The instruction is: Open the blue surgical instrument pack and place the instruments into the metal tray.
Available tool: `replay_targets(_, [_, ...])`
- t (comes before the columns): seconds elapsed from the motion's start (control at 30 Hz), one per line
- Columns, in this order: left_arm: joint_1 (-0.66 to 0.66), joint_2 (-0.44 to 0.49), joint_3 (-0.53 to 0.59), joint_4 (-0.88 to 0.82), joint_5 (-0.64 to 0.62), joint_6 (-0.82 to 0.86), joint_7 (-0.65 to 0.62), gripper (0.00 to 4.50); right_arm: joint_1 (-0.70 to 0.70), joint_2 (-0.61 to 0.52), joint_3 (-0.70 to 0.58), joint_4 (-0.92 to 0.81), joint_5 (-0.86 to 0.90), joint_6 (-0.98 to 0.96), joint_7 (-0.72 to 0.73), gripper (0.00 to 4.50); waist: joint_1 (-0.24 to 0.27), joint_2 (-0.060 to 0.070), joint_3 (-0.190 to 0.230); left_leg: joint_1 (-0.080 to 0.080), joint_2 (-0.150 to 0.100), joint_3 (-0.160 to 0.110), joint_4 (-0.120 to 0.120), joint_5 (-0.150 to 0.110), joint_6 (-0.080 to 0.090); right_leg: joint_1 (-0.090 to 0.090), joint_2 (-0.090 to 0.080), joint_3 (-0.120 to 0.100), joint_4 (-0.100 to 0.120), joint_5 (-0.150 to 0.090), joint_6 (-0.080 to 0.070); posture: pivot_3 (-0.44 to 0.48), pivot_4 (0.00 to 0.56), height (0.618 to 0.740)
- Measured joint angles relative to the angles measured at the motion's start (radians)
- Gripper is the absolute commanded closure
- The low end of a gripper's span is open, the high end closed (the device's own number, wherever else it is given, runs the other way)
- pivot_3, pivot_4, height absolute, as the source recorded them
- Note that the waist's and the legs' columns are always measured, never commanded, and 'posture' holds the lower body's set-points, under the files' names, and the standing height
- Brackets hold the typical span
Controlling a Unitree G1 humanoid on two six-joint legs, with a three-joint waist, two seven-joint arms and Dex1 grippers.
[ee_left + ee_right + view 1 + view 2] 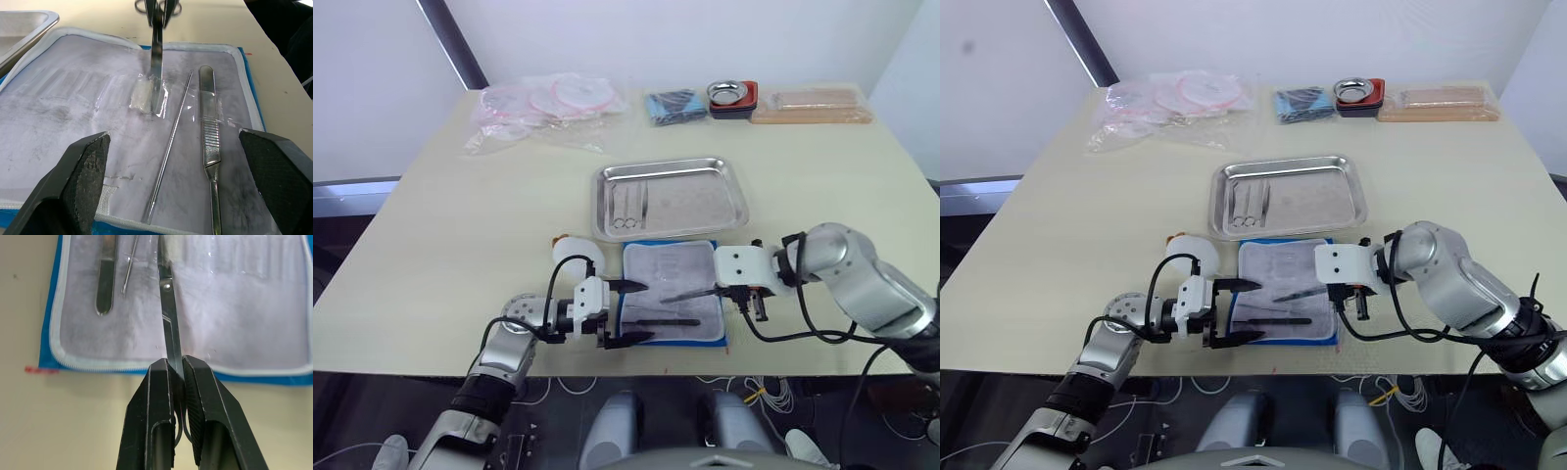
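The blue surgical instrument pack (672,293) lies open on the tabletop (460,225), just before the metal tray (670,199). Right fingers (205,396) pinch scissors (168,318) above its lining; left fingers (85,166) spread wide.

Shiny steel tray (736,201); glossy metal scissors (167,320); matt grey cloth pack (73,107); ribbed black rubber pads (193,404).

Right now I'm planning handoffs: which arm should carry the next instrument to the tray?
Probably the right: the right gripper is shut on the scissors over the open pack. The left gripper is open, holding nothing.
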Motion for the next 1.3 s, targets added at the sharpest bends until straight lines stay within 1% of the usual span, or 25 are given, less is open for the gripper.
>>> replay_targets(0.27, [-0.003,-0.003,-0.003,0.0,0.001,0.0,0.0,0.0,0.01,-0.076,-0.061,-0.001,0.038,-0.034,0.032,4.45,0.001,0.0,0.002,-0.002,0.0,0.0,0.0,0.0,0.0,-0.001,-0.001,-0.001,-0.001,0.0,0.0,0.0,0.15,0.74])
replay_targets(0.4, [-0.003,-0.003,-0.005,0.0,0.001,-0.001,0.0,0.0,0.01,-0.09,-0.095,0.005,0.044,-0.054,0.038,4.45,0.001,0.0,0.001,-0.007,-0.001,0.001,0.0,0.0,0.0,-0.005,0.0,-0.001,-0.001,0.002,0.005,0.0,0.15,0.74])
replay_targets(0.63, [-0.005,-0.007,-0.006,0.003,0.002,-0.006,0.0,0.0,0.086,-0.107,-0.158,0.031,0.087,-0.137,0.039,4.45,0.002,0.001,0.001,-0.007,-0.002,0.001,0.0,0.0,0.0,-0.005,-0.001,0.0,-0.001,0.002,0.006,0.0,0.15,0.74])
replay_targets(0.73, [-0.008,-0.008,-0.006,0.007,0.003,-0.006,0.0,0.0,0.092,-0.043,-0.221,0.065,0.129,-0.125,-0.006,4.45,0.002,0.0,0.001,-0.007,-0.002,0.002,0.001,0.0,0.0,-0.005,0.0,0.0,0.0,0.002,0.005,0.0,0.15,0.74])
replay_targets(0.83, [-0.008,-0.009,-0.007,0.007,0.003,-0.006,0.0,0.0,0.091,0.013,-0.239,0.091,0.161,-0.086,-0.05,4.45,0.003,0.0,0.001,-0.007,-0.002,0.001,0.001,0.0,0.0,-0.005,0.0,0.0,0.0,0.002,0.006,0.0,0.15,0.74])
replay_targets(0.87, [-0.008,-0.009,-0.007,0.007,0.004,-0.006,0.0,0.0,0.089,0.065,-0.255,0.109,0.171,-0.057,-0.09,4.45,0.002,0.001,0.001,-0.008,-0.002,0.002,0.001,0.0,0.0,-0.005,0.0,0.0,0.0,0.003,0.007,0.0,0.15,0.74])
replay_targets(0.97, [-0.008,-0.009,-0.007,0.007,0.004,-0.006,0.0,0.0,0.08,0.109,-0.257,0.115,0.184,-0.001,-0.137,4.45,0.003,0.002,0.0,-0.008,-0.003,0.001,0.001,0.0,0.0,-0.005,0.0,0.0,0.0,0.003,0.007,0.0,0.15,0.74])
replay_targets(1.03, [-0.005,-0.01,-0.006,0.007,0.004,-0.005,0.005,0.0,0.052,0.165,-0.257,0.12,0.184,0.047,-0.189,4.45,0.002,0.003,0.0,-0.008,-0.003,0.002,0.001,0.0,0.0,-0.005,0.0,0.001,0.0,0.003,0.007,0.0,0.15,0.74])
replay_targets(1.1, [-0.005,-0.012,-0.006,0.006,0.004,-0.005,0.012,0.0,0.032,0.198,-0.257,0.12,0.188,0.072,-0.222,4.45,0.003,0.004,0.0,-0.008,-0.003,0.001,0.001,0.001,0.0,-0.005,0.0,0.0,0.001,0.003,0.007,0.0,0.15,0.74])
replay_targets(1.17, [-0.004,-0.011,-0.007,0.006,0.005,-0.005,0.015,0.0,0.003,0.289,-0.255,0.125,0.194,0.131,-0.298,4.45,0.003,0.006,-0.002,-0.007,-0.003,0.001,0.001,0.001,0.0,-0.005,0.0,0.0,0.001,0.003,0.007,0.0,0.15,0.74])
replay_targets(1.2, [-0.004,-0.012,-0.007,0.005,0.005,-0.005,0.015,0.0,0.003,0.297,-0.252,0.125,0.196,0.136,-0.305,4.45,0.003,0.006,-0.002,-0.007,-0.003,0.001,0.001,0.001,0.0,-0.005,0.0,0.0,0.001,0.003,0.007,0.0,0.15,0.74])
replay_targets(1.27, [-0.004,-0.011,-0.007,0.005,0.005,-0.004,0.016,0.0,0.002,0.352,-0.258,0.143,0.199,0.16,-0.349,4.45,0.003,0.006,-0.004,-0.007,-0.003,0.001,0.001,0.001,0.0,-0.005,0.0,0.0,0.001,0.003,0.006,0.0,0.15,0.74])
replay_targets(1.3, [-0.006,-0.012,-0.006,0.005,0.006,-0.003,0.018,0.0,0.001,0.432,-0.27,0.182,0.204,0.187,-0.419,4.45,0.003,0.006,-0.004,-0.007,-0.004,0.001,0.001,0.001,0.001,-0.005,0.0,0.001,0.002,0.003,0.007,0.0,0.15,0.74])
